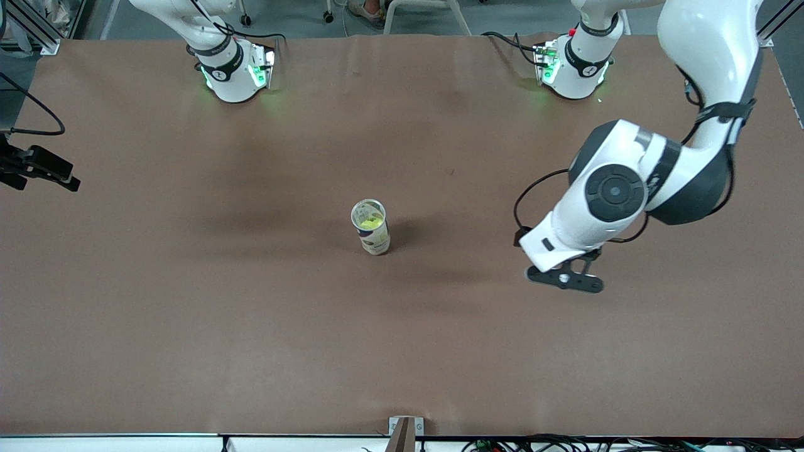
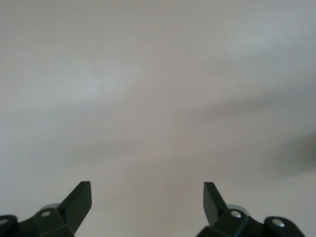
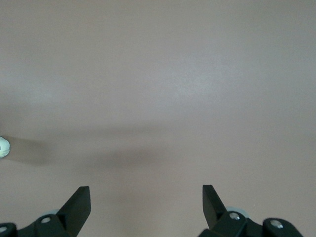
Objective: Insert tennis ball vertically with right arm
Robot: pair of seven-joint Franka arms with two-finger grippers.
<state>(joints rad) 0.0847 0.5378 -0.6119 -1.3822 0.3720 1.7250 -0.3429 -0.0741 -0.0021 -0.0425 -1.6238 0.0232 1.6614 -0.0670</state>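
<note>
matt brown table (image 1: 188, 314) covering

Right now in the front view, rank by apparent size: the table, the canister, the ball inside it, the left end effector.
1. table
2. left end effector, raised nearer the camera, so unsure against the next
3. canister
4. ball

**One canister stands in an otherwise open table**

The only thing standing on the brown table (image 1: 188, 314) is an upright clear canister (image 1: 370, 227) near the middle, its mouth open upward with a yellow-green ball (image 1: 372, 222) inside. The left gripper (image 1: 565, 279) hangs over bare table toward the left arm's end, well apart from the canister, fingers spread wide. The right gripper (image 3: 146, 210) is also spread over bare table.
</note>
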